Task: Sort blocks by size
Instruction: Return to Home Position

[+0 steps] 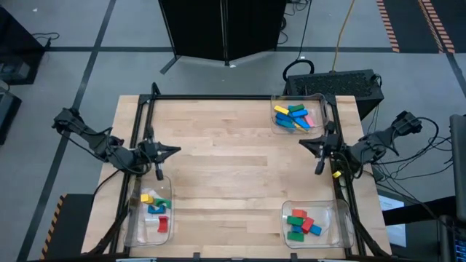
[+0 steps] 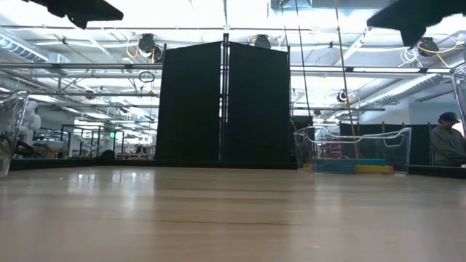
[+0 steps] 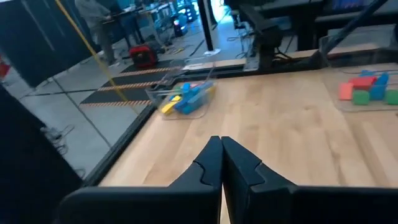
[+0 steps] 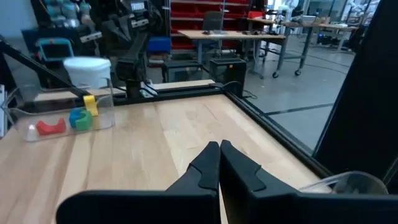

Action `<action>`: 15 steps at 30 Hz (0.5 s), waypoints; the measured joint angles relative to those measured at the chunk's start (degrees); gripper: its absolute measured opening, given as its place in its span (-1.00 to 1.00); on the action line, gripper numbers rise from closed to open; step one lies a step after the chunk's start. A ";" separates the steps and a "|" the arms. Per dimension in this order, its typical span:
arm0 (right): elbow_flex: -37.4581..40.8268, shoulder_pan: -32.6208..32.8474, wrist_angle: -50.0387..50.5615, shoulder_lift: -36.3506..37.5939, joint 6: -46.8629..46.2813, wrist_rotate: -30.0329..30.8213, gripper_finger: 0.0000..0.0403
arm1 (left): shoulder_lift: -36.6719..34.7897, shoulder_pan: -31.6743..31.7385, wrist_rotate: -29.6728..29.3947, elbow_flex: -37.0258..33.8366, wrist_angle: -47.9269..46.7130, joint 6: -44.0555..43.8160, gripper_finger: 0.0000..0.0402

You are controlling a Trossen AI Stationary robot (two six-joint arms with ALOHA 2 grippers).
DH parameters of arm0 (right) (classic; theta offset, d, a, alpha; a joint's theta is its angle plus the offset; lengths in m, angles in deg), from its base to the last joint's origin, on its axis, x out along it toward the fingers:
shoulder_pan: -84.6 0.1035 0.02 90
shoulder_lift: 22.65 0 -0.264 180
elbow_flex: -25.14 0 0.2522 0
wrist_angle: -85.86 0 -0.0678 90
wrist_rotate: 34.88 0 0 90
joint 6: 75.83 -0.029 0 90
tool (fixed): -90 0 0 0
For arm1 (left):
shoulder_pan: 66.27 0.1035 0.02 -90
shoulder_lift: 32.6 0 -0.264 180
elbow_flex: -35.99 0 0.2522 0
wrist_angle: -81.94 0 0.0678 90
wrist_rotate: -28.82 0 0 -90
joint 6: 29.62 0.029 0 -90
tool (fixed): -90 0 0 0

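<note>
The blocks lie in three clear trays. Blue, yellow, green and pink blocks (image 1: 295,116) fill the far right tray (image 1: 314,100). Yellow, green, blue and red blocks (image 1: 156,207) are in the near left tray (image 1: 138,225). Red, green and blue blocks (image 1: 302,224) are in the near right tray (image 1: 331,218). My left gripper (image 1: 175,151) hangs shut over the table's left edge and points right; it holds nothing (image 3: 221,146). My right gripper (image 1: 304,143) hangs shut by the right edge, points left and holds nothing (image 4: 219,149).
A black frame (image 1: 218,97) runs along the table's far and side edges. A dark box (image 1: 335,81) stands behind the far right corner. The bare wooden middle of the table (image 1: 233,167) lies between the grippers. A person (image 2: 448,142) sits beyond the table at the right.
</note>
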 joint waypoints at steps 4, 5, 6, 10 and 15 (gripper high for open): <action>6.08 -0.97 -4.11 5.08 0.36 -1.10 -1.00 | -1.54 0.00 0.90 -3.52 5.24 1.60 -0.99; 7.30 -1.27 -4.70 6.14 0.76 -1.80 -1.00 | -2.06 0.00 0.98 -4.86 7.15 2.03 -0.99; 8.37 -1.52 -5.81 6.92 1.19 -1.98 -1.00 | -2.53 0.00 1.05 -6.27 8.81 2.77 -0.99; 12.52 -2.97 -10.41 9.86 4.35 -3.54 -1.00 | -4.65 0.93 2.69 -11.79 16.95 6.13 -0.99; 15.27 -6.08 -12.14 12.05 4.94 -8.12 -1.00 | -7.27 5.04 10.21 -14.68 22.80 8.40 -0.99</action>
